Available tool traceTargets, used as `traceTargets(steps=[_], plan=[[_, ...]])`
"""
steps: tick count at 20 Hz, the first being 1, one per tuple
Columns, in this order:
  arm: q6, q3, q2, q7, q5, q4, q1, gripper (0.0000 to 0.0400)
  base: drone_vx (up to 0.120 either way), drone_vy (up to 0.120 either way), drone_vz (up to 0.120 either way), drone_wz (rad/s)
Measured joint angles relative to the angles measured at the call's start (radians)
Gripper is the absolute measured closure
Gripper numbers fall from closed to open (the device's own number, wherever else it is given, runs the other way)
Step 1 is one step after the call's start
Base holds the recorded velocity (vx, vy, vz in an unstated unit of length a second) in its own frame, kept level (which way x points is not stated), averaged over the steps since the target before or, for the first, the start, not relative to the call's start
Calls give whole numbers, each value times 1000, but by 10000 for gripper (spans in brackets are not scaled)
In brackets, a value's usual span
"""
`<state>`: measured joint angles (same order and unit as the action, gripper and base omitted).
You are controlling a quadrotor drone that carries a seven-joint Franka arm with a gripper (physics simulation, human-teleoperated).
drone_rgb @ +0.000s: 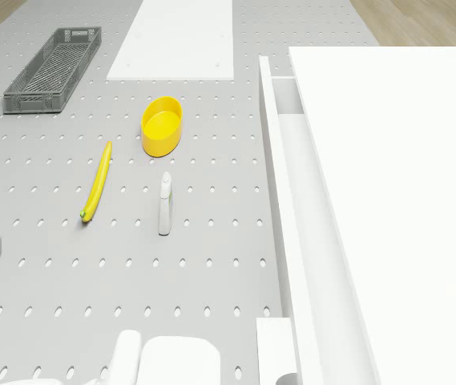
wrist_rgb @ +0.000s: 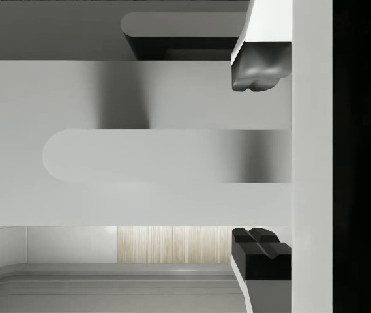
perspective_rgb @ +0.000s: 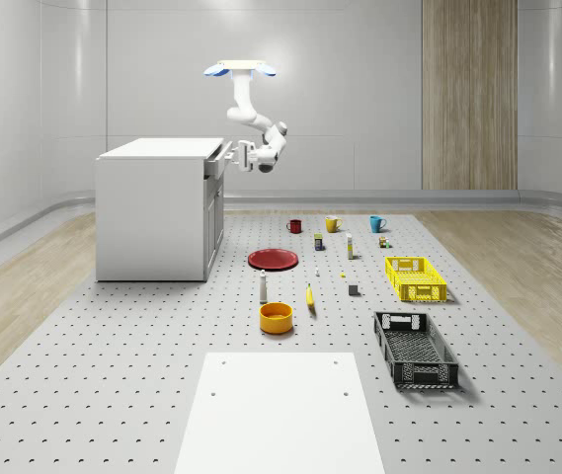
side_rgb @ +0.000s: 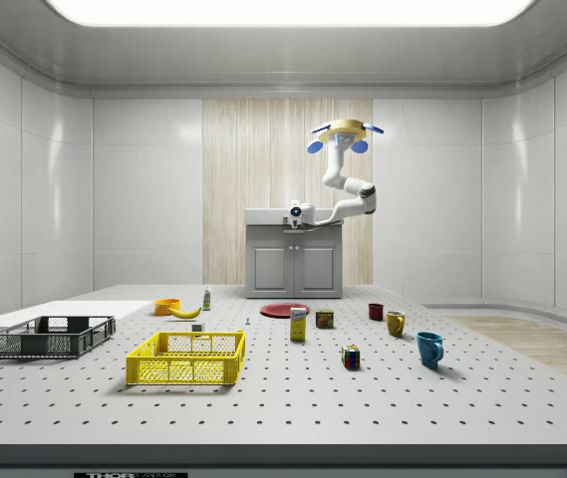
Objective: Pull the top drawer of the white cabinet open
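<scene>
The white cabinet (perspective_rgb: 152,217) (side_rgb: 294,264) (drone_rgb: 404,200) stands at the whole-scene view's left. Its top drawer (perspective_rgb: 217,161) (drone_rgb: 292,176) is pulled out a little, and its inside shows from above. The drone (perspective_rgb: 240,69) (side_rgb: 346,129) hovers above and in front of the cabinet's drawer side, with the arm bent down toward the drawer. My gripper (perspective_rgb: 244,155) (side_rgb: 296,211) (wrist_rgb: 260,158) is at the drawer front. Its fingers (wrist_rgb: 257,75) are open and straddle the long pale handle (wrist_rgb: 159,156), with a gap on each side.
On the perforated floor in front of the cabinet lie a red plate (perspective_rgb: 273,259), an orange bowl (perspective_rgb: 276,317), a banana (perspective_rgb: 310,297) and a white bottle (perspective_rgb: 264,287). Three mugs (perspective_rgb: 332,224), a yellow crate (perspective_rgb: 415,277), a black crate (perspective_rgb: 415,348) and a white board (perspective_rgb: 279,415) lie farther off.
</scene>
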<state>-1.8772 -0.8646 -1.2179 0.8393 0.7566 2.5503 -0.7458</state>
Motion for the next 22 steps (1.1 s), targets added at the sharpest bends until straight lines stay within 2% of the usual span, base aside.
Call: traceTargets(steps=[8,22], plan=[[-15,13,4,-6,15,11,-2,89,0,0,0,0],[-15,22,9,-4,24,6,-2,89,0,0,0,0]])
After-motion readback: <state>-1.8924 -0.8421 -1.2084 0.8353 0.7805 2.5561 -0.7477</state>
